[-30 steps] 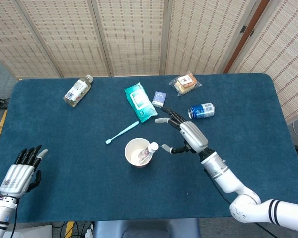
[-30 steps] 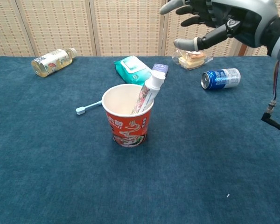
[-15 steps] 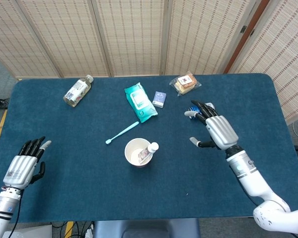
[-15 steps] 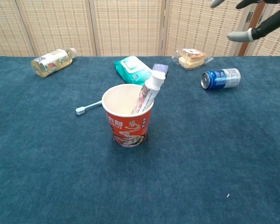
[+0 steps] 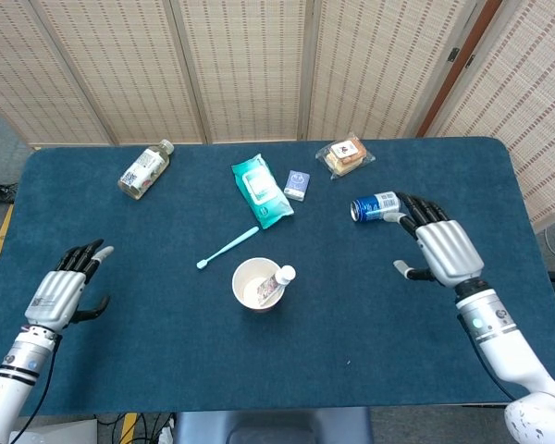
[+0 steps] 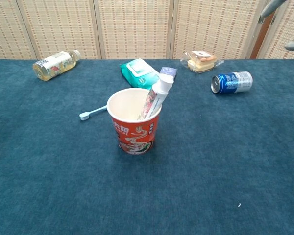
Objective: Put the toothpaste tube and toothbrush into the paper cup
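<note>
The paper cup [image 5: 257,284] [image 6: 134,120] stands upright near the table's middle. The toothpaste tube [image 5: 276,283] [image 6: 156,96] leans inside it, white cap up over the right rim. A light blue toothbrush [image 5: 228,248] [image 6: 92,113] lies flat on the cloth just behind and left of the cup. My right hand [image 5: 437,248] hovers open to the right, fingers spread near the blue can; only its fingertips [image 6: 290,45] show at the chest view's top right edge. At the table's left front my left hand [image 5: 67,289] is open and holds nothing.
A blue can [image 5: 376,206] [image 6: 231,82] lies on its side by my right hand. Behind the cup lie a green wipes pack [image 5: 261,189], a small blue box [image 5: 297,184], a wrapped sandwich [image 5: 347,155] and a bottle [image 5: 144,169].
My right hand has drawn away from the cup to the right, past the can. My left hand has moved forward and slightly right. The tube stays in the cup.
</note>
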Robot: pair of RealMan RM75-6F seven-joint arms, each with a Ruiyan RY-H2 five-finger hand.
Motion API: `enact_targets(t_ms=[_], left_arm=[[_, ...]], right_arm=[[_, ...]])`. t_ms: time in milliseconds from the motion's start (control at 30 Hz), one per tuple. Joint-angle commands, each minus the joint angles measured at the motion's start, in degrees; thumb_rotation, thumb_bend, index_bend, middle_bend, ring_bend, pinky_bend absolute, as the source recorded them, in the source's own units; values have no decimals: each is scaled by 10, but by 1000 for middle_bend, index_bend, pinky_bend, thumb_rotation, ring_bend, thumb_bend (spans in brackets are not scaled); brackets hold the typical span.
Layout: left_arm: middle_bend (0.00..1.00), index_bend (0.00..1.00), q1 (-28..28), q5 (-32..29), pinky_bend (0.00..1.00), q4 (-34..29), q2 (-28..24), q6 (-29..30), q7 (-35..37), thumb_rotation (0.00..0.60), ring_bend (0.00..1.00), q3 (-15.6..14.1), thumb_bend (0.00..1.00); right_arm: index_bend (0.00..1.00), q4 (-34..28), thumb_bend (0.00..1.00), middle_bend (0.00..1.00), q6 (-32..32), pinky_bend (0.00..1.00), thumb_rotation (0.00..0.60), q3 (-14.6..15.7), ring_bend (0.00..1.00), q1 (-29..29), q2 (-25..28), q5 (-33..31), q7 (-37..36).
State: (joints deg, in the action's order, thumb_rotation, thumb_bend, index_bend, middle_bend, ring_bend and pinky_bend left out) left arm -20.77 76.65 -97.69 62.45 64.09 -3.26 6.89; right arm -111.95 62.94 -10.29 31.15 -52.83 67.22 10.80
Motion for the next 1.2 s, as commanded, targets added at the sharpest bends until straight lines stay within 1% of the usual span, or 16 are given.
enact_targets(t_ms=[33,167,267,500,733,900,1200], left_arm=[[0,74,-15,-15,0,7,5,-19,9,600,0,8,270],[0,67,-33,-39,0,13,11,-47,16,600,0,15,109],[0,67,-48,-55,0,19,17,-66,10,600,0,20,66],[0,73,-83,-101,0,33,35,-101,-7,600,0,37,58],[0,67,-118,-127,0,74,63,-133,-15,600,0,45,59],[0,42,-140,-133,0,118,89,-153,-11,600,0,47,58],[0,27,-172,-122,0,193,134,-191,34,600,0,50,58]], right_arm=[[250,-5,183,35,7,115,600,5,0,-10,10,-4,3],[250,-2,183,35,13,115,600,10,0,-22,18,-4,-4],[250,0,183,34,18,115,600,12,0,-31,22,-2,-9],[250,1,182,34,33,115,600,12,0,-48,34,1,-19],[250,10,183,34,37,115,600,10,0,-59,41,4,-34],[250,21,183,34,34,115,600,8,0,-62,41,5,-45],[250,30,183,34,36,115,600,-1,0,-66,49,4,-55]])
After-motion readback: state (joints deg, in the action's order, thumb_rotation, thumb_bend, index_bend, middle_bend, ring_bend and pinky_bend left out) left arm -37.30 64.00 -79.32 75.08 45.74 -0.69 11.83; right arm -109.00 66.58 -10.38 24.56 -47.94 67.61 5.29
